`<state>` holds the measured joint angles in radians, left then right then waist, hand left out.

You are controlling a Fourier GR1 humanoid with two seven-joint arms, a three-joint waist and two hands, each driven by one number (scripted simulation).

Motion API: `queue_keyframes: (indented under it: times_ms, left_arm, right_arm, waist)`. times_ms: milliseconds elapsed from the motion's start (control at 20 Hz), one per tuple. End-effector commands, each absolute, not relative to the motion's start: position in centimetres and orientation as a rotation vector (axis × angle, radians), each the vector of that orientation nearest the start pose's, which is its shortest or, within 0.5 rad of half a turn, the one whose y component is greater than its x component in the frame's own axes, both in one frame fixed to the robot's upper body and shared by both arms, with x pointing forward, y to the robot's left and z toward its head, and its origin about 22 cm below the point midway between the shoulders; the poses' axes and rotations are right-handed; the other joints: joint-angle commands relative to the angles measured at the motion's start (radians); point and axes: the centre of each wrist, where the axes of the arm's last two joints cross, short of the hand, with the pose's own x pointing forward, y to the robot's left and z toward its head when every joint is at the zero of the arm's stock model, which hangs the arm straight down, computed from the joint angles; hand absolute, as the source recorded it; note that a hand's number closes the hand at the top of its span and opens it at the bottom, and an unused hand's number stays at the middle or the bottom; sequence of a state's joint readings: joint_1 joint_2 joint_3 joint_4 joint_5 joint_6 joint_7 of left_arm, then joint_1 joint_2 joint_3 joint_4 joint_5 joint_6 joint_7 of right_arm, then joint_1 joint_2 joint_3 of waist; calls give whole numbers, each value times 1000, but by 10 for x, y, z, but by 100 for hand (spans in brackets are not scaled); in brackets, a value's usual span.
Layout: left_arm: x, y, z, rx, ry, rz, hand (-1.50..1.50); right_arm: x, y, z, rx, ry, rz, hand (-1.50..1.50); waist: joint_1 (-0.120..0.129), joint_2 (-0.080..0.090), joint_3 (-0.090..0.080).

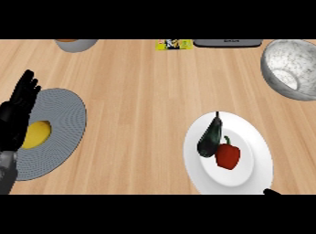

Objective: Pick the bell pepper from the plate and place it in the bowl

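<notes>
bell pepper (228, 155) on plate (251, 132) sits just up-left of right hand (272, 192), the nearer one, grip can't tell; left hand (16, 114) well apart, fingers straight

Counter (140, 87) w/ white plate (254, 132), grey plate (65, 116), bowl (308, 59)

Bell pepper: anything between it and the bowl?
Nothing visible. Only bare counter lies between the bell pepper and the bowl. The eggplant lies against its left side on the plate, off that path.
</notes>
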<state>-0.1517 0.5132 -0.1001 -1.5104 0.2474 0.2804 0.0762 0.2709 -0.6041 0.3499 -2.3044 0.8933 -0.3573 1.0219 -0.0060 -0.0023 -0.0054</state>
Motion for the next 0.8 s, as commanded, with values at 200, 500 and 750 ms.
queue_keyframes:
  times_ms: [200, 500, 750]
  left_arm:
    - [282, 296, 59, 305, -1601, -97, 0]
    - [284, 292, 57, 309, -1578, -102, 0]
    - [276, 298, 56, 308, -1591, -94, 0]
  right_arm:
    - [166, -228, 143, -1089, -896, 566, -150]
    - [203, -222, 130, -938, -766, 628, -150]
    - [231, -221, 129, -835, -677, 707, -150]
  waist:
    - [35, 12, 2]
    - [40, 12, 3]
    - [44, 9, 3]
